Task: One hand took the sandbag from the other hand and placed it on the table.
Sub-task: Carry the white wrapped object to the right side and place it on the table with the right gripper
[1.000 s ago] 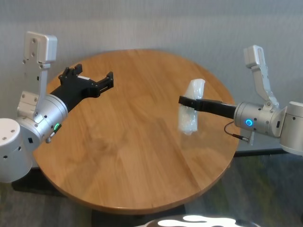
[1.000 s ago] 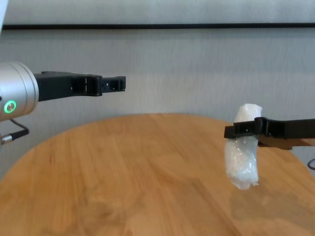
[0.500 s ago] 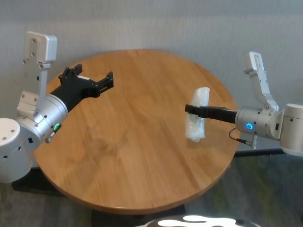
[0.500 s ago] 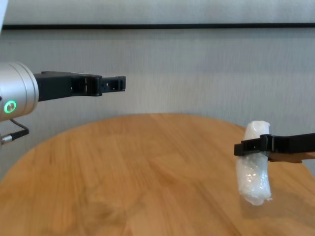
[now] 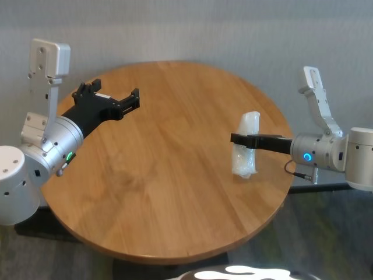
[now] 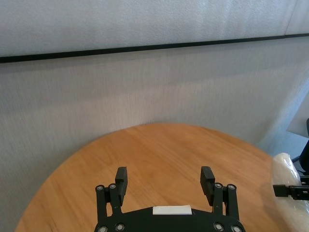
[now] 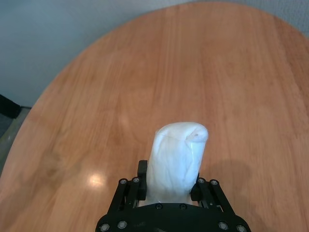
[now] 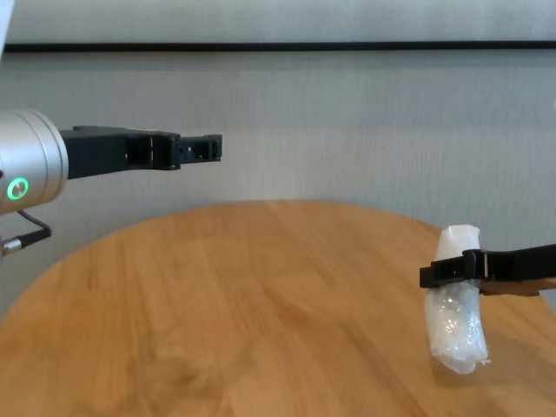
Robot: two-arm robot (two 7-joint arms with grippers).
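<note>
The sandbag (image 5: pixel 245 162), a white lumpy pouch in clear film, hangs upright over the right part of the round wooden table (image 5: pixel 163 175). My right gripper (image 5: pixel 236 139), the one with the blue ring light, is shut on its middle. The chest view has the sandbag (image 8: pixel 456 334) with its lower end close to the tabletop; I cannot tell if it touches. In the right wrist view the sandbag (image 7: pixel 176 152) stands up between the fingers. My left gripper (image 5: pixel 116 88), with the green ring light, is open and holds nothing, raised over the table's far left side (image 6: pixel 164 174).
A grey wall runs behind the table (image 8: pixel 217 304). The table's right edge (image 5: pixel 287 175) is just beyond the sandbag, with floor below it. Bare wood lies between the two grippers.
My right gripper has carried the sandbag to the right and lower, nearer the tabletop and the table's right edge. The left arm has not moved.
</note>
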